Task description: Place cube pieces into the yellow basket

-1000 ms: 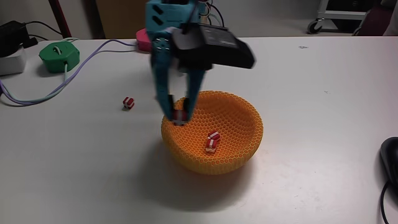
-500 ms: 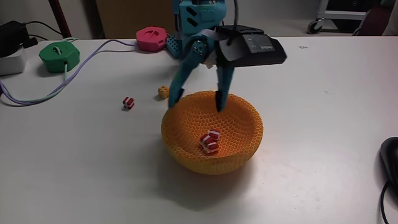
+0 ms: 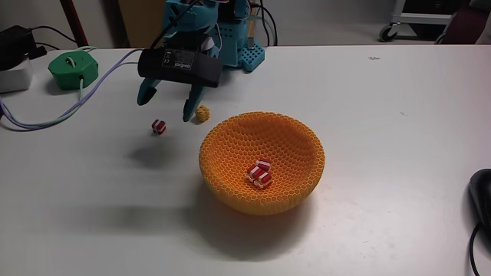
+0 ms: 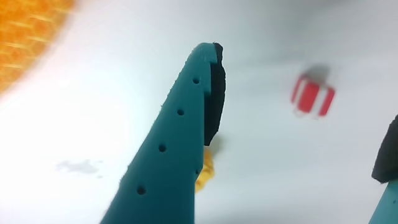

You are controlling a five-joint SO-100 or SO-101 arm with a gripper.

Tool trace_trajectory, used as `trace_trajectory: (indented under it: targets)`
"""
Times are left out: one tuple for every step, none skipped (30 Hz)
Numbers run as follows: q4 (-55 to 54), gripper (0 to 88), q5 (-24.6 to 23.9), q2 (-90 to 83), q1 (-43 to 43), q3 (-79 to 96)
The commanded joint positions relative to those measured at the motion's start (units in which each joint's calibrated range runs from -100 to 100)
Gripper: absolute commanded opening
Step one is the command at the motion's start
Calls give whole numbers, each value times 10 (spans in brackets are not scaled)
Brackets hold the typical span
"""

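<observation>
1. The teal two-finger jaws, which a second ago reached down into the large round orange-yellow honeycomb-mesh basket holding a striped cube, now hang open and empty over the white table in the upper left of the fixed view, left of the basket.
2. That cube has been let go: three small red-and-white striped cubes now lie touching each other on the basket's floor, at the centre of the frame, where two lay loose before (so that delivery looks finished).
3. The arm's swing leftward suggests the next pickup is starting; one more red-and-white striped cube sits on the table just below and between the spread fingers, well apart from the basket.
4. In the wrist view the same stray cube appears blurred at upper right, between the near teal finger and a dark finger edge at the far right; nothing is gripped.
5. A small orange-yellow mesh lump rests on the table just right of the jaws, near the basket's upper-left rim; it is plain, not striped.
6. The basket stands upright, its rim clear and open.
</observation>
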Motion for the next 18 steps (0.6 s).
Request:
trace_trajectory:
  targets:
    - [-110,445,15,-10,34,53]
    - [-132,446,23,-5,45,66]
    - [-145,446,31,-1,58,75]
    - [-149,445,34,3,67,78]
    - [-156,441,38,5,77,84]
    - [-164,440,44,8,89,90]
    - [-169,440,51,9,101,93]
    - [-170,437,59,9,112,93]
    - [-168,433,63,9,121,94]
    - [-167,429,63,7,126,99]
    - [-169,428,61,6,130,106]
    - [-169,425,60,6,131,113]
    - [-171,421,59,6,132,121]
    - [-180,421,59,7,133,130]
    - [-187,420,60,8,134,140]
    - [-187,419,59,9,134,147]
    - [-187,417,59,9,135,154]
    - [-189,415,60,9,135,160]
